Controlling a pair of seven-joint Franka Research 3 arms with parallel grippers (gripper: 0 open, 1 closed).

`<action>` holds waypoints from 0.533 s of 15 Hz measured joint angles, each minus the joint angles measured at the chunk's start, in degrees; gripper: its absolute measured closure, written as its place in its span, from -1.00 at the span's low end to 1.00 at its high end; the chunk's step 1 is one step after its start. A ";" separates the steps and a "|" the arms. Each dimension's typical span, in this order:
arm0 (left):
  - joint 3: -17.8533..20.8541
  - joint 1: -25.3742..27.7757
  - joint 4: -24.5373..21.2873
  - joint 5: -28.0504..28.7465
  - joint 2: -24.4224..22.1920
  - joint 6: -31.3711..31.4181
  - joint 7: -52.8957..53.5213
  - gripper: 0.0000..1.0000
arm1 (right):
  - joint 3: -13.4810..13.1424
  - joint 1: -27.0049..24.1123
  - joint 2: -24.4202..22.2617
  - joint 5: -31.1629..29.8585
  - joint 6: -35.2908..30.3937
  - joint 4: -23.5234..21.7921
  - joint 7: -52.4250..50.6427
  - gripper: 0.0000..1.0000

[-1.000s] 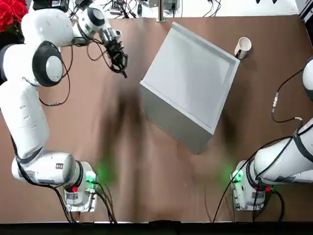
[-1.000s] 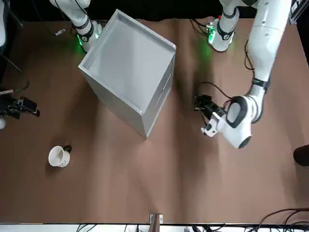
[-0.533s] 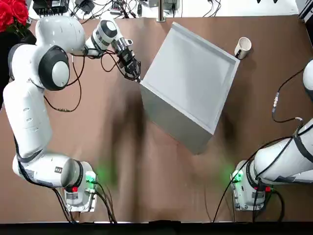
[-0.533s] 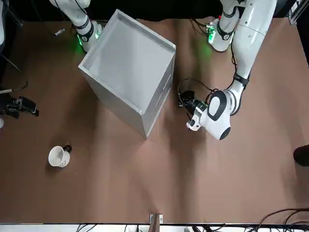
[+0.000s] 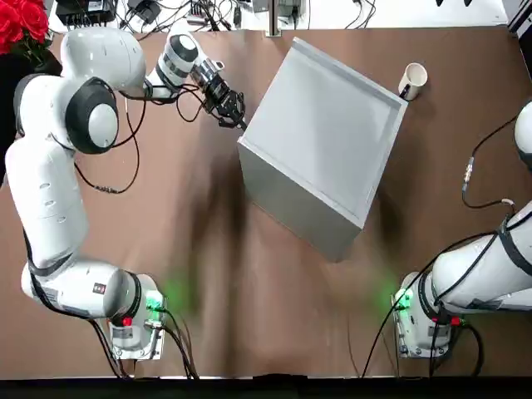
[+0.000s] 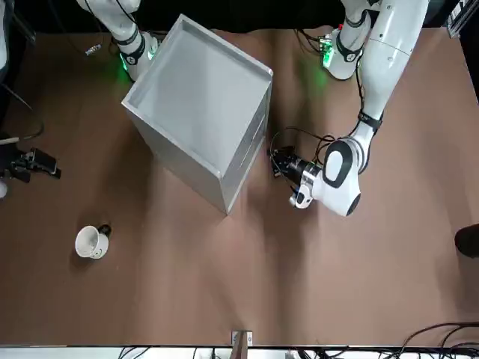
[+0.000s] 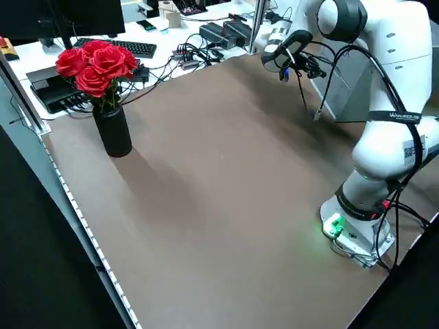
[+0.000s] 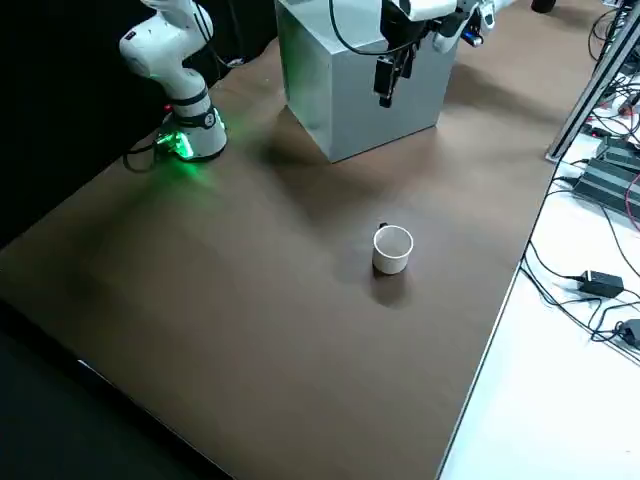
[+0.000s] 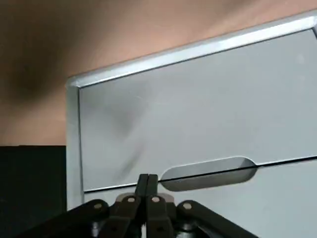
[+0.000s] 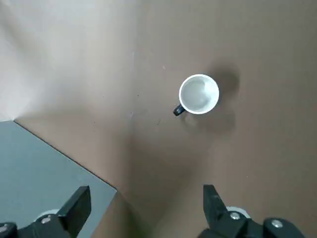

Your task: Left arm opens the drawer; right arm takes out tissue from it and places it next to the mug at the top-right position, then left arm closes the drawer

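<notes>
The grey cabinet (image 5: 324,137) stands askew mid-table with the drawer (image 9: 198,129) flush in its side face. My left gripper (image 5: 233,112) is level with that face, fingers shut, tips (image 9: 147,179) just short of the oval handle slot (image 9: 208,173). From the front, the left gripper (image 6: 278,163) almost touches the cabinet. The white mug (image 5: 412,80) stands at the far right, beyond the cabinet's corner. My right gripper (image 10: 143,206) hovers high above the mug (image 10: 198,94), open and holding nothing. The tissue is hidden.
A dark vase of red roses (image 7: 110,110) stands at the table's far left corner. Cables and a keyboard lie on the white bench past the far edge. Both arm bases (image 5: 137,320) sit at the near edge. Bare brown tabletop (image 5: 249,274) lies before the cabinet.
My left gripper edged a short way right toward the cabinet's side face and now rests close to the handle slot. The right arm, mug and cabinet have not moved.
</notes>
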 joint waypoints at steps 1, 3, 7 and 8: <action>-0.02 -0.16 -0.01 -0.53 0.02 0.00 -0.35 0.98 | 0.01 0.04 0.00 0.00 -0.01 -0.02 0.00 -1.00; -0.03 -1.22 0.04 -1.21 0.73 0.48 -1.50 0.98 | 0.01 0.05 0.00 0.00 -0.03 -0.03 0.00 -1.00; -0.03 -1.56 1.94 -1.66 2.84 1.03 -4.12 0.98 | 0.02 0.06 0.00 0.00 -0.03 -0.04 0.00 -1.00; -0.04 -1.56 2.82 -1.77 3.53 1.03 -5.18 0.98 | 0.02 0.06 0.00 0.00 -0.03 -0.06 0.00 -1.00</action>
